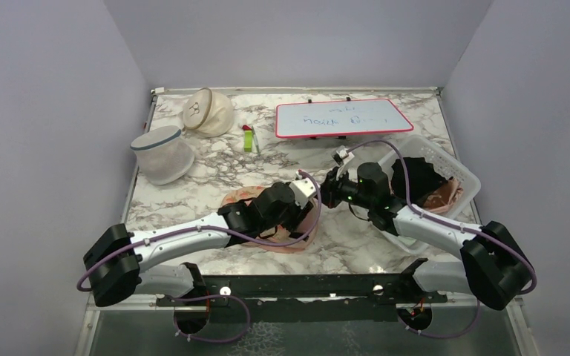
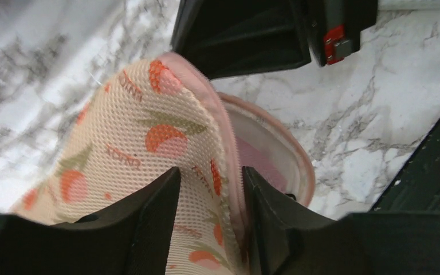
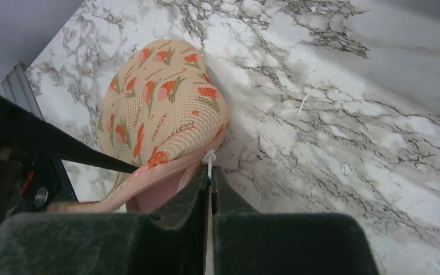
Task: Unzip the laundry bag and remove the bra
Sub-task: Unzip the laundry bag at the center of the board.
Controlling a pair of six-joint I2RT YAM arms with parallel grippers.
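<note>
The left gripper (image 2: pixel 209 215) is open around the flowered top layer of the bag (image 2: pixel 132 132). The right gripper (image 3: pixel 211 182), fingers nearly touching, is clamping the white zip pull (image 3: pixel 208 158) at its edge.

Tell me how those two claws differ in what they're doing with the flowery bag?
The left gripper is open around the printed flap of the laundry bag, not clamping it. The right gripper is pinched almost shut on the tiny white zip pull. The left reaches in from the left, the right from the right. Only the right one holds the bag along its opened edge.
</note>
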